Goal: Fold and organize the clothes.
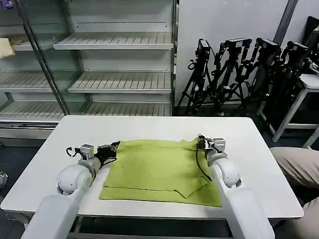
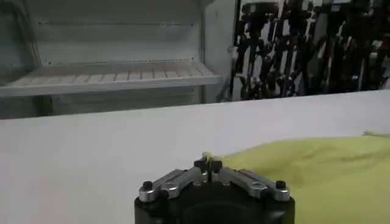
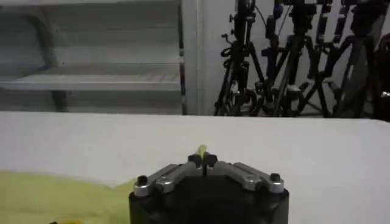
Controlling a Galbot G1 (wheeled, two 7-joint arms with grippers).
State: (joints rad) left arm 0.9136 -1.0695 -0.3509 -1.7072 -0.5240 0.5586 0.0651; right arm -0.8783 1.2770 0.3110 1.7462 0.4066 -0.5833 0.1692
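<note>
A white table [image 1: 149,127] stood before the robot; a lime-green T-shirt [image 1: 159,172] lay partly folded across its middle, toward the near edge.

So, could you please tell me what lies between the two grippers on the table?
In the head view, the green T-shirt spans from left gripper to right gripper.

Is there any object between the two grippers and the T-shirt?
No. The left gripper and the right gripper are each shut on a far corner of the T-shirt, with nothing visible between them and the cloth.
</note>
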